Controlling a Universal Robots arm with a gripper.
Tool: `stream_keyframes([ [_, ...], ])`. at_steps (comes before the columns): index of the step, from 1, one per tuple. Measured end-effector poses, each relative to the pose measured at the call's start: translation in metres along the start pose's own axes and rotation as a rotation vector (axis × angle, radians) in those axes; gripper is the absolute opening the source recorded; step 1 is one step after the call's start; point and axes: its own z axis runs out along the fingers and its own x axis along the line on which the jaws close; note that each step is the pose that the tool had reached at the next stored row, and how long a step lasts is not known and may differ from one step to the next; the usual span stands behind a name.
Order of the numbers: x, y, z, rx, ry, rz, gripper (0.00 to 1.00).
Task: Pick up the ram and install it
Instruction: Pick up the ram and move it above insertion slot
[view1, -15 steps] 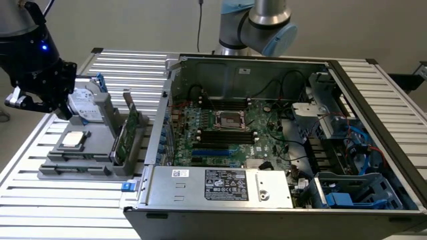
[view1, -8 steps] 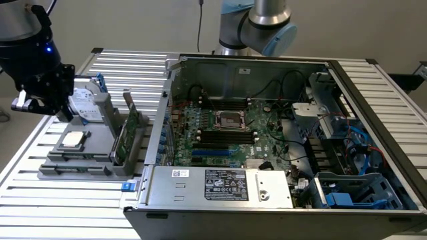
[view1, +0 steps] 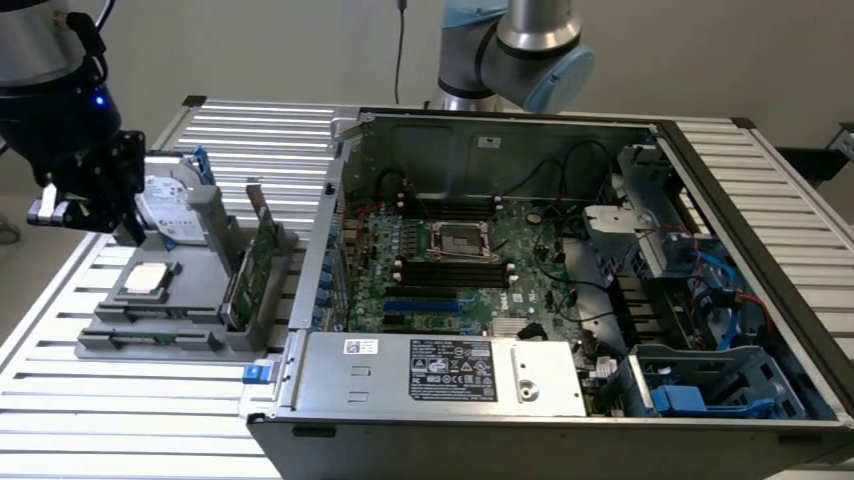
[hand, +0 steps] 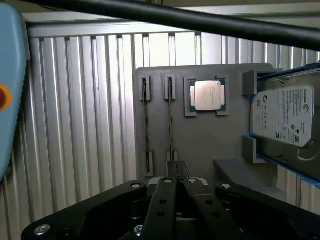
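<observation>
1. A robot arm's gripper (hand: 176, 172) hangs over a gray parts tray (hand: 200, 145) on a slatted metal table (hand: 75, 125). Its two black fingers are pressed together with nothing between them.
2. The ram (hand: 170, 125), seen edge-on as a thin strip, stands in a slot of the tray. One end of it lies directly in line with the closed fingertips. They do not touch it.
3. A second stick (hand: 145, 125) stands in the parallel slot just beside the ram, on the side away from the processor (hand: 207, 95).
4. The processor sits in its own recess next to the ram's slot, and a hard drive (hand: 285, 115) lies beyond it.
5. In the exterior view, an open computer case (view1: 561, 400) sits to the tray's right, its motherboard (view1: 454, 260) exposed, well apart from the gripper.
</observation>
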Motion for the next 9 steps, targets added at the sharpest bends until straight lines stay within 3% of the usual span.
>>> stream_keyframes([
  [2,0.000,0.0000,0.0005,0.0002,-0.0001,0.000,0.12],
  [3,0.000,0.0001,0.0015,0.0003,-0.0003,0.000,0.24],
  [5,0.000,0.0001,0.0044,0.0001,0.0000,-0.001,0.24],
  [6,0.000,0.0003,0.0063,0.0001,-0.0001,-0.001,0.31],
  [9,0.000,0.0014,0.0118,0.0001,0.0000,-0.002,0.31],
])
